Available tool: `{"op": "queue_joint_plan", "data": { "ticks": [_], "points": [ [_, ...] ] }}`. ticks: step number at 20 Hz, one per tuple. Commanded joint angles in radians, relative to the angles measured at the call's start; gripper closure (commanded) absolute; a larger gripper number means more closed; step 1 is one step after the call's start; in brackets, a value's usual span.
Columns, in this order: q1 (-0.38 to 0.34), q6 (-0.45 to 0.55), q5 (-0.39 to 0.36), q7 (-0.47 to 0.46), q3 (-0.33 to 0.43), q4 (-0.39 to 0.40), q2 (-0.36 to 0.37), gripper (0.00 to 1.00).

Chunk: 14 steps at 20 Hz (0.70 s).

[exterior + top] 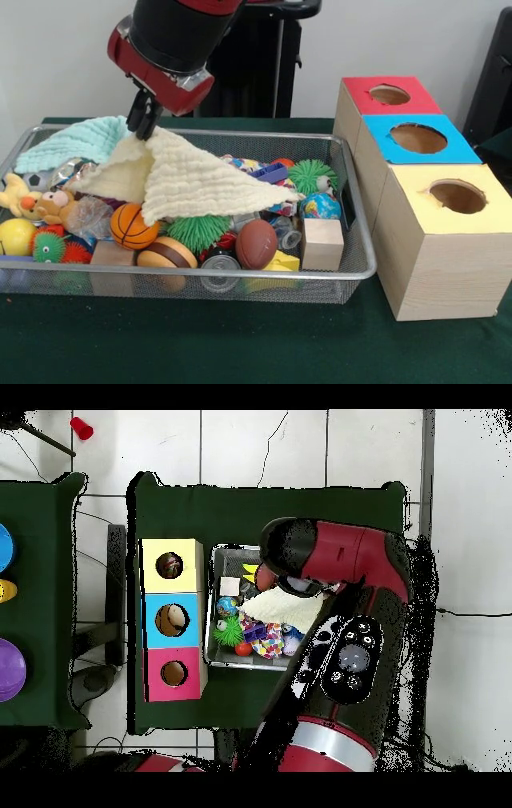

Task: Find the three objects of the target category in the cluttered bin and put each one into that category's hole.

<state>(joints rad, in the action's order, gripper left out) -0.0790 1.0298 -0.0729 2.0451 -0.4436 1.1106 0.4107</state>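
Note:
My gripper [145, 124] is shut on a corner of a cream cloth [192, 182], holding it up over the left half of the wire bin [352, 276]. The cloth drapes down across the toys. A mint cloth [76, 140] lies at the bin's back left. Visible toys include a small basketball [132, 226], a brown football [256, 243], green spiky balls [198, 230], a globe ball [321, 206], a wooden cube [322, 243] and a yellow ball [16, 236]. In the overhead view the arm [340, 564] covers most of the bin, and the cream cloth [285, 608] shows beneath it.
Three wooden boxes with round holes stand right of the bin: red-topped [389, 95], blue-topped [418, 138] and yellow-topped [457, 195]. In the overhead view the yellow box [170, 565] and blue box [173, 620] show something in their holes. Plush toys [36, 204] lie at the bin's left end.

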Motion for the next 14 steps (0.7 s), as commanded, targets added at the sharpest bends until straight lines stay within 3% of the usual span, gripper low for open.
{"op": "queue_joint_plan", "data": {
  "ticks": [1, 14],
  "points": [
    [-0.03, 0.003, -0.049, 0.038, 0.048, 0.097, -0.025, 1.0],
    [-0.086, 0.024, -0.076, -0.002, 0.015, 0.12, -0.004, 1.0]
  ]
}}
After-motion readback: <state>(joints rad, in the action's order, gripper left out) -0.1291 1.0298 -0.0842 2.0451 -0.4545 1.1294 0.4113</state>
